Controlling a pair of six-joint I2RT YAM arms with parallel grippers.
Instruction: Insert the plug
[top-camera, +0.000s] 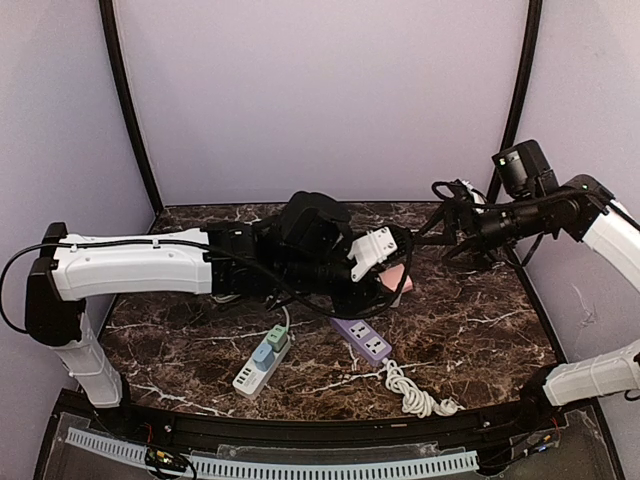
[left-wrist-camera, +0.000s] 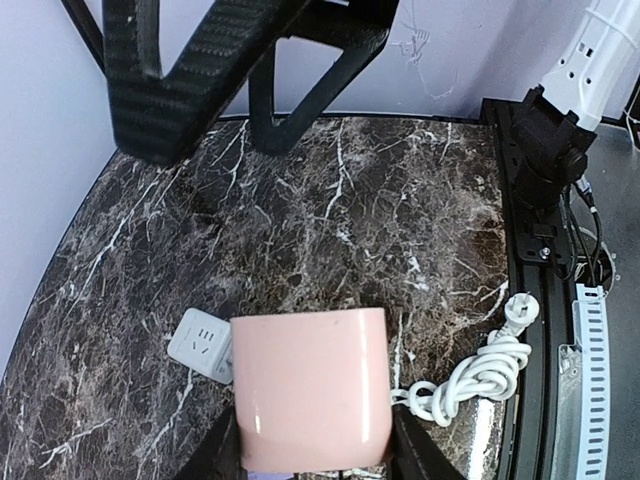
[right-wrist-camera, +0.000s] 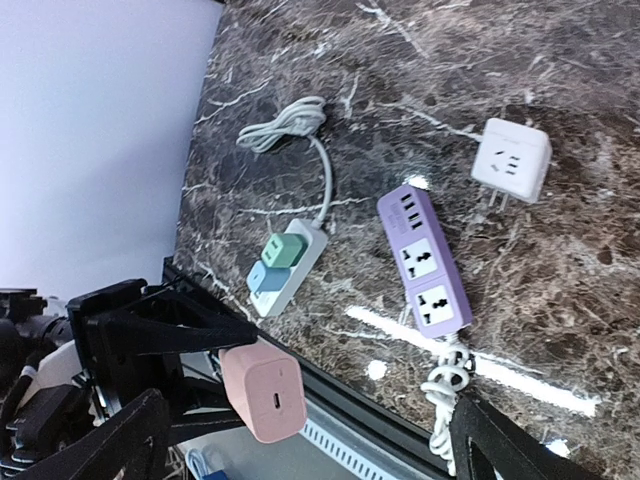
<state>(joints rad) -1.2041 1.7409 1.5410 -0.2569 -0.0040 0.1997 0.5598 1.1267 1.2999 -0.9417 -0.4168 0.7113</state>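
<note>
Left gripper (left-wrist-camera: 315, 447) clamped on pink plug (left-wrist-camera: 310, 385), off the tabletop (top-camera: 470, 320). Purple power strip (top-camera: 362, 340) lies just below it. Right gripper (top-camera: 452, 238) is wide open and empty, well apart.

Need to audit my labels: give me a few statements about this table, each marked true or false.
1. The left tool holds a pink adapter. True.
2. The purple power strip has something plugged in. False: its sockets are empty.
3. The white power strip carries a green plug and a blue plug. True.
4. The right tool grips the white cube adapter. False: it is open and empty; the cube lies on the table.
</note>
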